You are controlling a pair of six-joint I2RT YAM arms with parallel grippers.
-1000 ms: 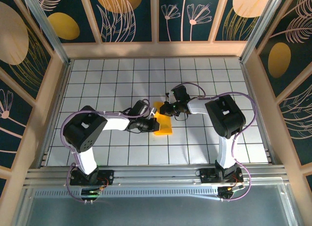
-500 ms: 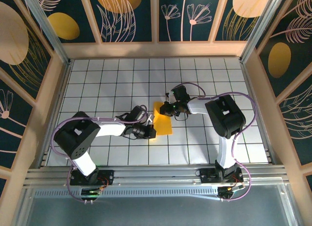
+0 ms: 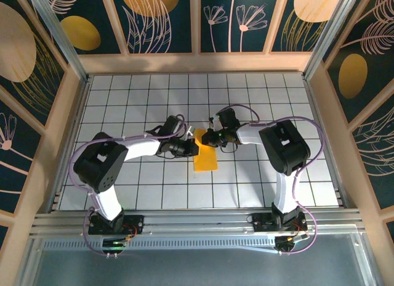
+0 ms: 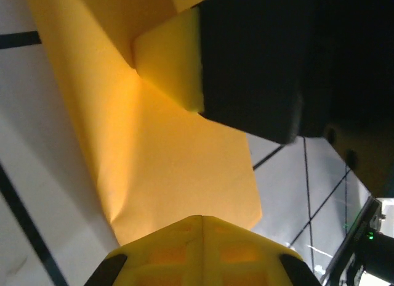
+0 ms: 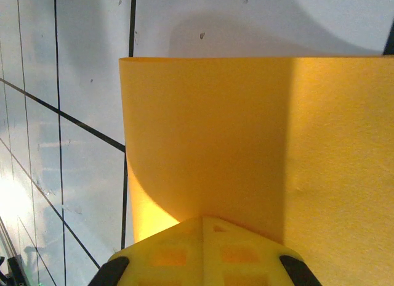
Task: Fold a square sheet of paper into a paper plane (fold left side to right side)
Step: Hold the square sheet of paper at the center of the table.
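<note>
One orange sheet (image 3: 205,159) lies on white tiles (image 3: 258,95) amid floral walls (image 3: 166,21).

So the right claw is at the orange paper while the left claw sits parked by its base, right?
No. The left claw is not parked: it is out at the orange paper too, facing the right claw. The top external view shows it.
</note>
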